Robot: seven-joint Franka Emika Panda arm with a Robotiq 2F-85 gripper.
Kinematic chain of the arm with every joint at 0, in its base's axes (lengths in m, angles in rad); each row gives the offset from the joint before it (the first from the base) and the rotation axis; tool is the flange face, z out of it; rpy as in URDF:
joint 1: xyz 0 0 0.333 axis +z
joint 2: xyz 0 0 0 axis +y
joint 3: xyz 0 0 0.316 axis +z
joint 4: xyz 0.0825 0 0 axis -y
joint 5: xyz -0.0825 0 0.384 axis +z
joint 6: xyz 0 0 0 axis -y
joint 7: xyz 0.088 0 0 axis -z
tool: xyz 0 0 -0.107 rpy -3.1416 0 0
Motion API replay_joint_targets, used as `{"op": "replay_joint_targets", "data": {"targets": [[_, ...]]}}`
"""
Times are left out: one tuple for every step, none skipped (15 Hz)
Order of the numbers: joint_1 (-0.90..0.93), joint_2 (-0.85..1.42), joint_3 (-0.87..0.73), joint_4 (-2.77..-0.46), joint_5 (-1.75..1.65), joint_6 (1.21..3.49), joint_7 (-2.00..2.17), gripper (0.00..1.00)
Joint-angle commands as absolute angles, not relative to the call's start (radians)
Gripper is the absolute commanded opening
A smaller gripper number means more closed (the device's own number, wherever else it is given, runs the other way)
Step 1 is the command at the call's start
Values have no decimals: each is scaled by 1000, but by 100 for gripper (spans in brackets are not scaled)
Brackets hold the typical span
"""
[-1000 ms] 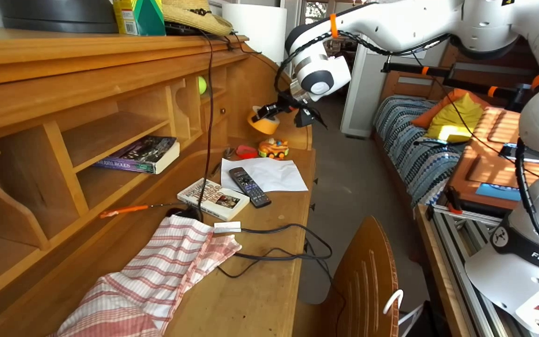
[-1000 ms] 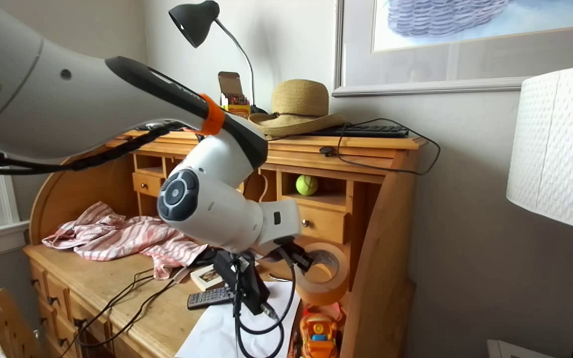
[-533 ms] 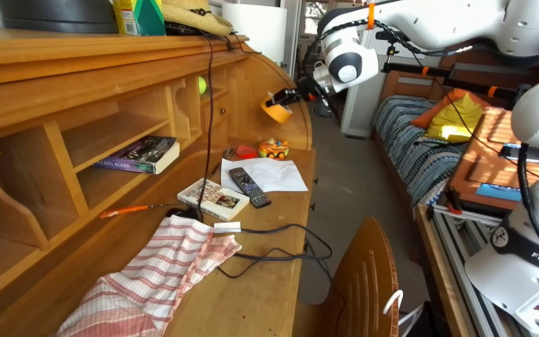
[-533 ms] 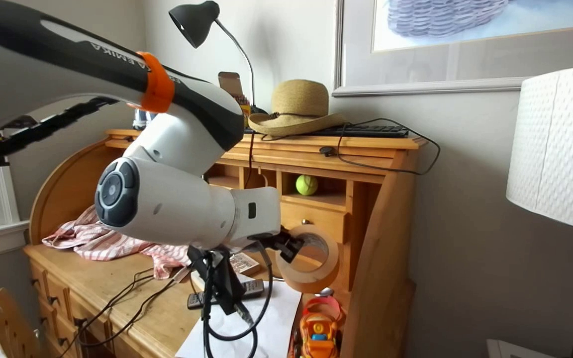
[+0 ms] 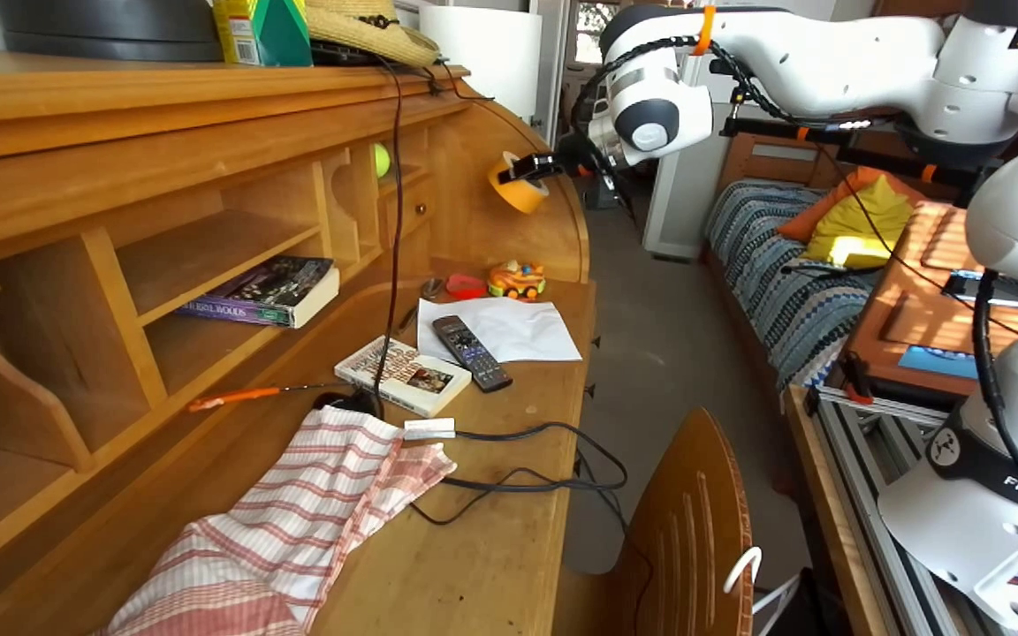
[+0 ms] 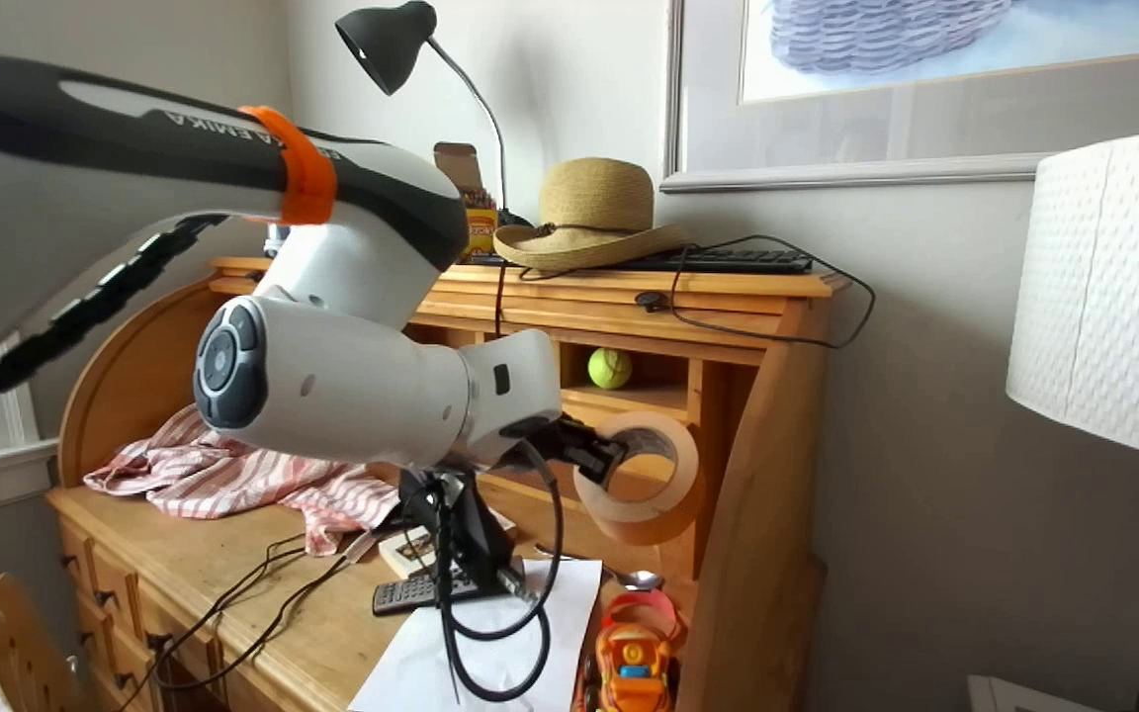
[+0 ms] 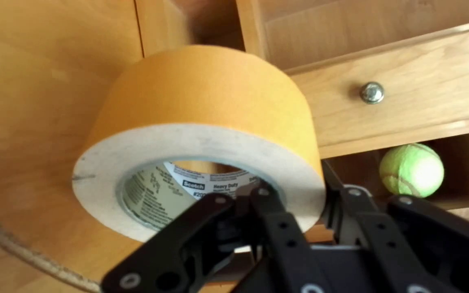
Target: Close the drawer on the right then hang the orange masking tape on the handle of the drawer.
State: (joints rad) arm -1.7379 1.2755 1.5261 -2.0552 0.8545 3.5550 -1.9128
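Note:
My gripper is shut on the orange masking tape's wall, one finger inside the ring and one outside, in the wrist view (gripper (image 7: 299,185), tape (image 7: 206,93)). The tape (image 6: 668,514) hangs in the air, tilted, before the desk's right shelves; my gripper (image 6: 604,460) is below it in the wrist view. It also shows in an exterior view (tape (image 5: 520,194), gripper (image 5: 516,173)). The wooden drawer (image 7: 430,77) has a round metal knob handle (image 7: 372,92), apart from the tape and right of it in the wrist view. The drawer looks shut or nearly so. In an exterior view the tape mostly hides it.
A tennis ball (image 6: 610,368) sits in the slot above the drawer. The desk's curved side panel (image 6: 762,514) stands close right of the tape. Below are a toy car (image 6: 633,658), white paper (image 6: 490,643) and a remote (image 5: 472,353). A cord (image 5: 396,221) hangs before the shelves.
My gripper and the tape have risen in both exterior views. They drew back from the shelves at first, then moved slightly toward them. The grip on the tape is unchanged.

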Motion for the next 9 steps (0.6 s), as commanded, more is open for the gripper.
{"op": "replay_joint_targets", "data": {"targets": [[-1718, 1523, 1602, -2116, 585, 3751, -1947, 7], [-1709, 1574, 1606, -2147, 510, 3798, -1957, 7], [-1702, 1605, 1583, -2187, 436, 3824, -1956, 7], [-1696, 1622, 1552, -2221, 366, 3841, -1945, 7], [-1696, 1515, 1486, -2246, 288, 3789, -1816, 7], [-1684, 1534, 1445, -2260, 214, 3783, -1803, 7], [-1675, 1531, 1415, -2267, 137, 3774, -1762, 7], [-1674, 1526, 1384, -2276, 58, 3755, -1715, 7], [-1668, 1523, 1359, -2277, -12, 3738, -1677, 7]]}}
